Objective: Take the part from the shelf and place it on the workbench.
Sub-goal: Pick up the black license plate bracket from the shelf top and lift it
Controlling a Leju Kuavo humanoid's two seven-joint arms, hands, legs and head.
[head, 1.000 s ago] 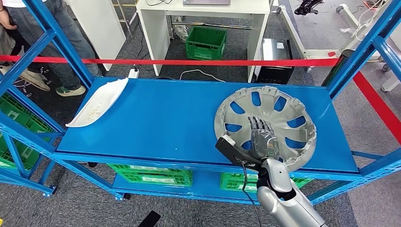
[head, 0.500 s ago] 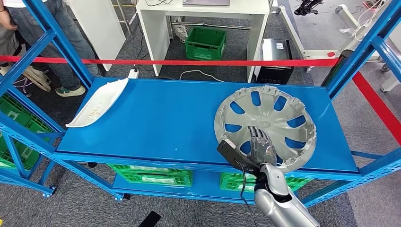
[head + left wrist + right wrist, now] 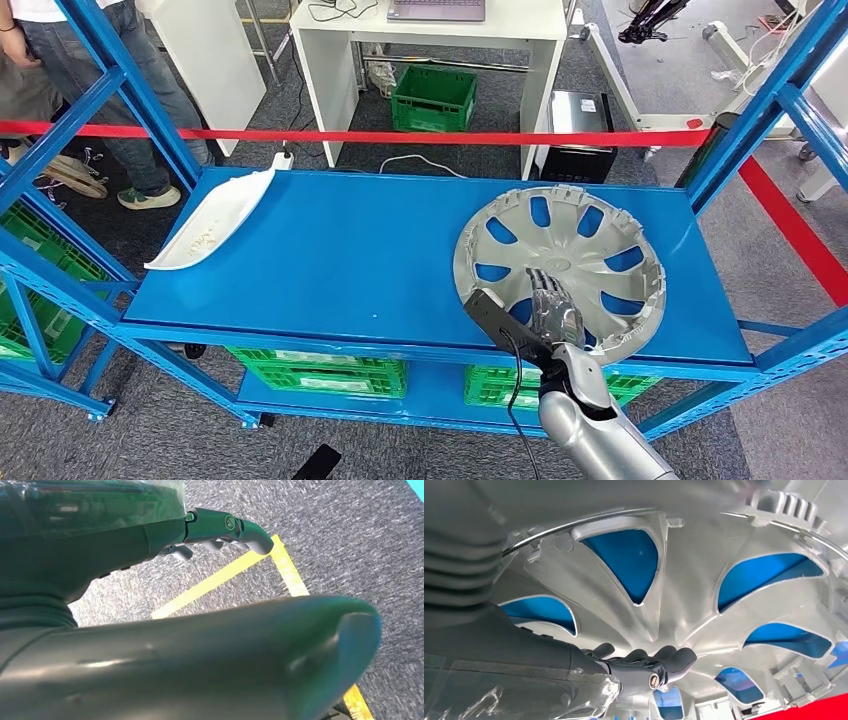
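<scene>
- Hubcap (image 3: 560,271) is lying hollow side up on the blue shelf (image 3: 350,260), toward the end where the right hand (image 3: 556,312) is reaching in; its near rim is sitting at the shelf's front edge.
- Right hand is resting over the near part of the hubcap, between the hub and the rim, with the fingers (image 3: 659,659) lying close together and pointing toward the hub.
- In the right wrist view the fingers are lying flat along a silver spoke, blue shelf showing through the cutouts on both sides of them; whether they are pressing on the plastic or sitting just above it is hard to tell, and nothing is being gripped.
- Left hand (image 3: 220,530) is hanging over grey carpet with a yellow floor line (image 3: 225,577) beyond it; its fingers are curling slightly and holding nothing, though the thumb in front is hiding much of the hand, so I cannot tell how far they are parted.
- Well away from the right hand, at the far end of the shelf, a white part (image 3: 210,220) is lying aslant at the corner.
- Beyond the shelf a red tape (image 3: 400,137) is stretching across, with a white desk (image 3: 430,50) and a green crate (image 3: 434,97) behind it.
- A person's legs (image 3: 100,90) are standing at the far corner by the white part.
</scene>
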